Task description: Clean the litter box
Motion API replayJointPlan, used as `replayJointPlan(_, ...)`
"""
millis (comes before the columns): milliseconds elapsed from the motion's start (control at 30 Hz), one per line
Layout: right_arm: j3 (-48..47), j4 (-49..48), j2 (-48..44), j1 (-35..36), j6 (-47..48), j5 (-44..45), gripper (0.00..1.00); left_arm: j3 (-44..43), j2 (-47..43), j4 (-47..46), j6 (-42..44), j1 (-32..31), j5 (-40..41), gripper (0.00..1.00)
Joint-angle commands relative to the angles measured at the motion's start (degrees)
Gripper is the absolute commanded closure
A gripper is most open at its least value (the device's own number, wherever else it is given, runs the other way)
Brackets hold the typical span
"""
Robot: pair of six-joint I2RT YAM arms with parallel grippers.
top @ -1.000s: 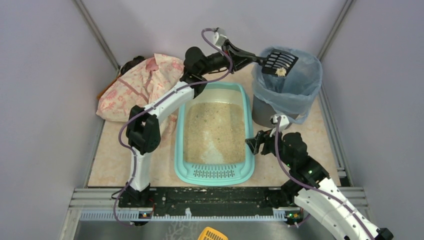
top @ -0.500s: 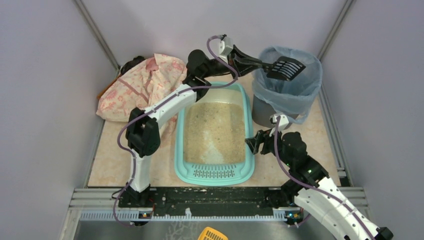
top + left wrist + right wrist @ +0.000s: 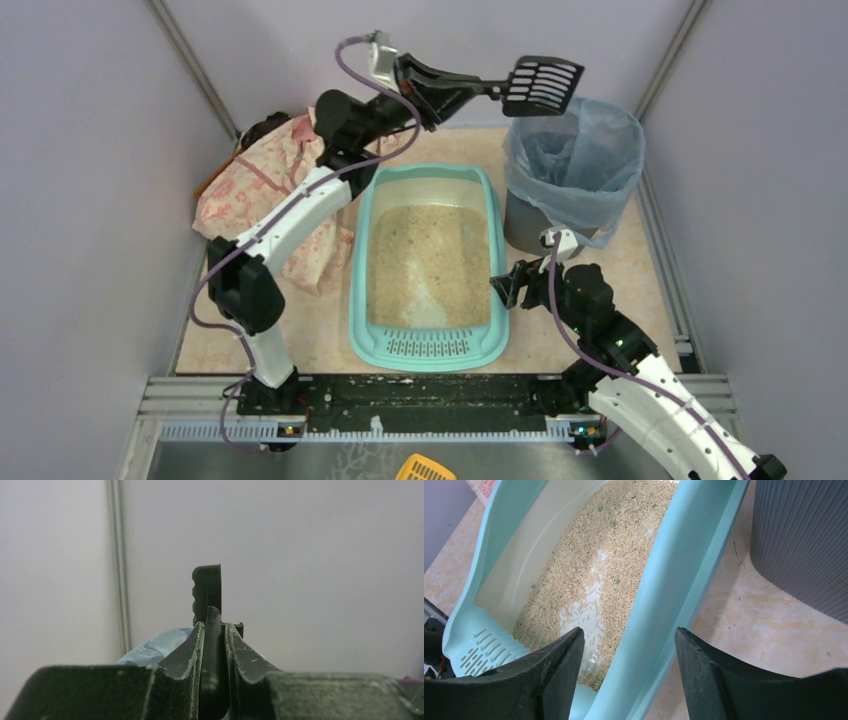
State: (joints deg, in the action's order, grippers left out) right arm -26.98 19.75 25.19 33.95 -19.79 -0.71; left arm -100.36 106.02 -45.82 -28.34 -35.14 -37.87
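Once tipped out over the bin, carries nothing now; leaves the pink floral cloth (image 3: 270,180) at far left where it lay; keeps the left gripper (image 3: 440,95) clamped hard on the handle of the black slotted scoop (image 3: 543,84), jaws pressed to it from both sides in the left wrist view; has swung that scoop up and back leftward, clear of the grey bin lined with a blue bag (image 3: 575,165), with the pale clump of a second ago gone from the slots; reads as one load delivered and a return to the tray likely next.

Finds the turquoise litter box (image 3: 357,300) flat at mid-table between the arms, grille end nearest the bases; shows beige litter with a bare patch toward that end and green flecks among the grains in the right wrist view, so probably more to sift.

Holds the right gripper (image 3: 503,287) unmoved, jaws wide apart astride the box's right rim; cannot tell whether touching; perhaps there to steady it.
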Motion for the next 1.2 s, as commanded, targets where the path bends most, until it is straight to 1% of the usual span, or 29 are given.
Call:
replayJointPlan(0,-0.46,-2.70,0.10,-0.12,-0.53,0.11,0.33,1.96,-8.84,10.66,-1.90,1.73,5.36,1.00)
replayJointPlan(67,-0.44,-2.92,0.41,-0.12,-0.45,-0.01,0.33,6.19,-13.48,18.15,1.61,1.71,8.42,1.00)
replayJointPlan(133,-0.29,-3.11,0.55,-0.12,-0.45,-0.08,0.33,12.64,-19.43,23.60,4.51,1.71,13.69,1.00)
replayJointPlan(300,-0.27,-3.37,1.12,-0.12,-0.34,-0.31,0.33,29.04,-35.81,33.82,10.16,1.66,26.53,1.00)
replayJointPlan(367,-0.33,-3.49,1.57,-0.12,-0.19,-0.57,0.33,32.83,-40.20,38.40,11.07,1.49,30.04,1.00)
replayJointPlan(500,-0.91,-3.84,2.23,-0.12,0.17,-0.77,0.33,37.10,-44.09,48.77,13.03,0.60,36.58,1.00)
replayJointPlan(633,-0.80,-3.32,1.35,-0.12,0.08,-0.64,0.33,41.57,-44.26,54.72,13.86,-0.14,42.32,1.00)
replayJointPlan(733,-0.61,-3.33,1.19,-0.12,-0.11,-0.80,0.33,44.43,-42.82,55.88,14.39,-1.01,46.43,1.00)
replayJointPlan(800,-0.90,-3.16,1.88,-0.12,-0.05,-0.85,0.33,44.63,-41.40,56.33,14.53,-1.47,48.71,1.00)
replayJointPlan(900,-0.89,-3.17,2.08,-0.14,0.02,-0.96,0.33,42.65,-37.94,58.98,14.82,-2.14,52.06,1.00)
replayJointPlan(1033,-0.70,-3.18,1.78,-0.12,-0.15,-0.74,0.33,38.38,-32.28,63.19,15.52,-3.68,58.45,1.00)
replayJointPlan(1167,-0.62,-3.30,1.92,-0.12,-0.16,-0.80,0.33,33.71,-27.03,64.07,18.40,-6.29,64.87,1.00)
